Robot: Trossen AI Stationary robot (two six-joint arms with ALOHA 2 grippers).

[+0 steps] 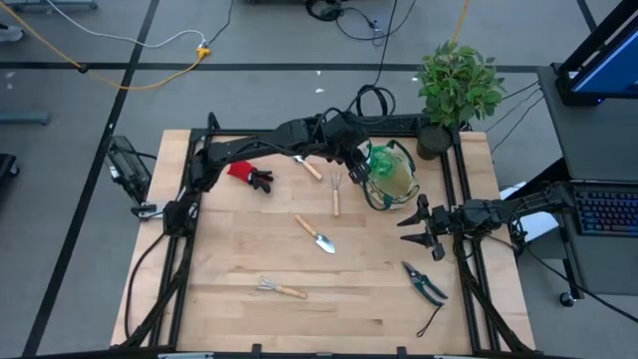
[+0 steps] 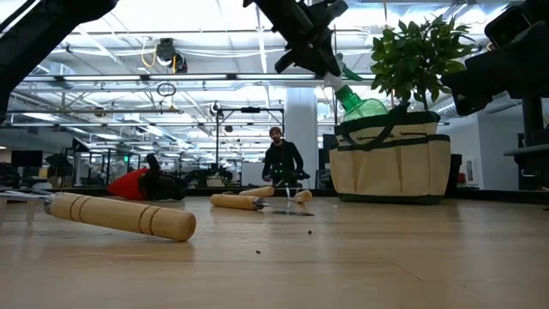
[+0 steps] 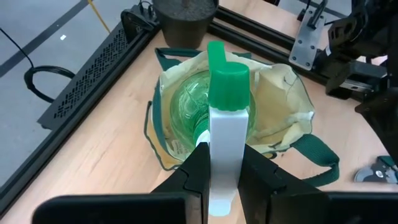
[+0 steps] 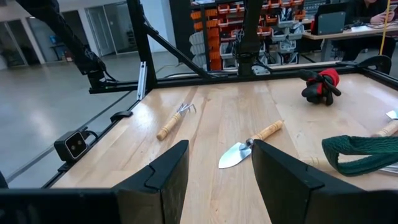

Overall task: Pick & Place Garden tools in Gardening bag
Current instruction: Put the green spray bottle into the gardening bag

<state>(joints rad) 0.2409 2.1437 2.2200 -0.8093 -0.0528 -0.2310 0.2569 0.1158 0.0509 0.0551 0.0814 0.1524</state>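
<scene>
So the left hand (image 3: 214,171) is clamped snug on the white neck of a green spray bottle (image 3: 219,118), holding it right over the mouth of the gardening bag (image 3: 283,93), the bottle's clear green round body already down inside. That bottle looks like thin, smooth plastic, probably light and a bit slippery, so the squared-off white neck seems the sensible place to pinch it, way better than the round belly. The bag itself is soft beige fabric with dark green trim and floppy loop handles; I'd guess it caves in easily if bumped, so tools should go in from straight above. It sits at the far right part of the tabletop (image 1: 239,299), just beside the potted plant (image 1: 457,85). The right hand (image 1: 424,234) waits near the right edge, fingers apart with nothing between them. Still out on the pale wood: a trowel (image 1: 316,235) in the middle, a small rake (image 1: 279,289) nearer the front, a fork (image 1: 336,191) and another wooden-handled tool (image 1: 308,167) by the bag, all stiff metal on smooth round handles, best grabbed mid-handle. The red-black glove (image 1: 249,176) is limp, grab anywhere. The pruning shears (image 1: 425,283) look heavier and awkward.
</scene>
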